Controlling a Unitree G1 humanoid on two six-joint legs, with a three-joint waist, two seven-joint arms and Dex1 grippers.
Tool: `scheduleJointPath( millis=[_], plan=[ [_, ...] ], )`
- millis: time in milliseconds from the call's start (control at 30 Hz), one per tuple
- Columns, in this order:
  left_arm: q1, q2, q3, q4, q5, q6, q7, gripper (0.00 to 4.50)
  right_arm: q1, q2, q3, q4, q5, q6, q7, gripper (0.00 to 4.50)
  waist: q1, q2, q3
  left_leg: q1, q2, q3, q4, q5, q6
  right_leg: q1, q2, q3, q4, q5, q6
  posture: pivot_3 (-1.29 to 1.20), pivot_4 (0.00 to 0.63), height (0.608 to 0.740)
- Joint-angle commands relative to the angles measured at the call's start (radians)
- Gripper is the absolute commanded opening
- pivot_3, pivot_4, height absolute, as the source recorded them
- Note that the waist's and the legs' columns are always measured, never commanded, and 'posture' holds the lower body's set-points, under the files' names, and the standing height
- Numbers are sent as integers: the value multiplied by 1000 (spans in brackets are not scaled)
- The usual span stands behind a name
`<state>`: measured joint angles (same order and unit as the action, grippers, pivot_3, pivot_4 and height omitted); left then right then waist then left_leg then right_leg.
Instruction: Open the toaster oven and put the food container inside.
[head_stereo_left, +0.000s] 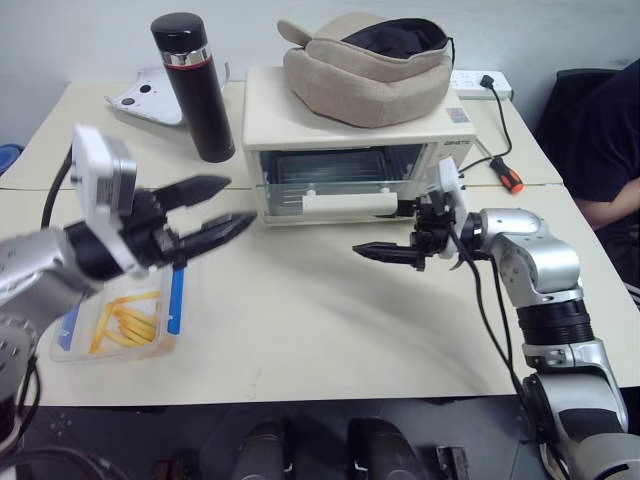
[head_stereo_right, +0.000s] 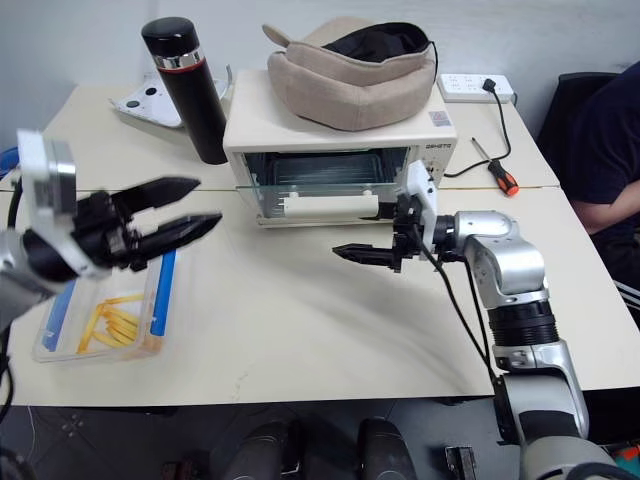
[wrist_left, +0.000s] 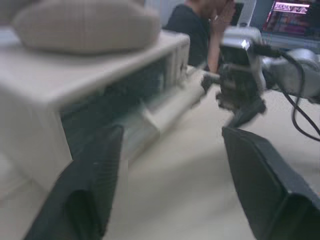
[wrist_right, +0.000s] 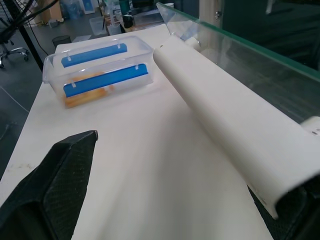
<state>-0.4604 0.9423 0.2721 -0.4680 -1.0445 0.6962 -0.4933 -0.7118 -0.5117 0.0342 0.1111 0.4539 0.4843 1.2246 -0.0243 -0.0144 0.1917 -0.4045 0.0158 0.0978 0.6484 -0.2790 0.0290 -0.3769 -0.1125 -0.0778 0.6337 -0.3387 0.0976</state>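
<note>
Our left gripper (head_stereo_left: 215, 208) hangs raised above the table (head_stereo_left: 320, 320), its fingers (head_stereo_left: 200, 188) parted and pointing toward our right arm. Our right gripper (head_stereo_left: 385, 252) reaches across to the left — level, wrist bent, fingers spread wide, holding nothing.

Your two head views look down and forward over the table (head_stereo_left: 330, 330). Your left wrist view faces the toaster oven (wrist_left: 75, 90) from near. Your right wrist view looks along the oven's handle (wrist_right: 225, 135) toward the food container (wrist_right: 100, 65).
</note>
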Motion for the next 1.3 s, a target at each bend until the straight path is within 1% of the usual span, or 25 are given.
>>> scheduleJointPath(
  millis=[33, 133, 233, 267, 467, 567, 800, 1033, 1167, 1267, 1300],
  plan=[
    [-112, -27, -82, 89, 100, -28, -60, 1902, 22, 3, -13, -87, 36, 12, -20, 4500, -3, 0, 0, 0, 0, 1, 0, 0, 0, 0, 0, 0, 0, 0, 0, 0, 150, 740],
    [-191, -55, -131, 164, 155, -36, -129, 1008, 47, 3, -18, -116, 44, 19, -34, 4500, -2, 0, 0, 0, 1, 2, 0, 0, 0, -1, 2, 0, -1, 0, 0, 0, 150, 740],
    [-221, -72, -169, 221, 227, -51, -184, 131, 57, 3, -25, -138, 52, 26, -51, 4500, -2, 0, 0, 0, 1, 2, 0, 0, 0, -1, 2, 0, -1, 0, 0, 0, 150, 740],
    [-235, -81, -188, 245, 254, -60, -203, 24, 60, 1, -31, -148, 58, 30, -59, 4500, -2, 0, 0, 0, 1, 2, 0, 0, 0, -1, 2, 0, -1, 0, 0, 0, 150, 740],
    [-284, -114, -304, 350, 427, -127, -313, 24, 87, -19, -63, -225, 96, 70, -99, 4500, 2, 0, 0, -1, 1, 2, 2, 0, 1, -1, 2, 0, 1, 0, 0, 0, 150, 740],
    [-290, -132, -335, 381, 491, -166, -357, 24, 111, -35, -77, -267, 114, 90, -119, 4500, 10, 0, 0, -1, 1, 2, 1, 0, 1, -2, 2, 0, 1, 0, 0, 0, 150, 740],
    [-326, -199, -348, 462, 568, -208, -404, 24, 208, -100, -119, -363, 132, 126, -174, 4500, 41, 0, 0, -1, 0, 1, 4, 1, 2, -1, 0, 0, 2, 0, 1, 0, 150, 740],
    [-351, -239, -351, 516, 626, -232, -444, 24, 337, -213, -195, -417, 145, 136, -179, 4500, 47, -1, 1, -2, 0, 2, 5, 0, 3, -1, 1, 0, 2, 0, 1, 0, 150, 740],
    [-336, -241, -364, 523, 663, -249, -472, 24, 441, -303, -271, -471, 209, 174, -132, 4500, 47, -1, 1, -1, 0, 2, 5, 0, 3, 0, 0, 0, 2, 0, 1, 0, 150, 740],
    [-281, -236, -380, 502, 697, -268, -486, 24, 518, -381, -407, -526, 349, 260, -80, 4500, 48, -1, 1, -1, 0, 2, 5, 0, 4, 0, 0, 0, 2, 0, 1, 0, 150, 740],
    [-267, -234, -384, 494, 706, -273, -491, 24, 528, -396, -435, -536, 383, 279, -79, 4500, 48, -1, 1, -1, 0, 2, 5, 0, 4, 0, 0, 0, 2, 0, 1, 0, 150, 740]
  ],
)
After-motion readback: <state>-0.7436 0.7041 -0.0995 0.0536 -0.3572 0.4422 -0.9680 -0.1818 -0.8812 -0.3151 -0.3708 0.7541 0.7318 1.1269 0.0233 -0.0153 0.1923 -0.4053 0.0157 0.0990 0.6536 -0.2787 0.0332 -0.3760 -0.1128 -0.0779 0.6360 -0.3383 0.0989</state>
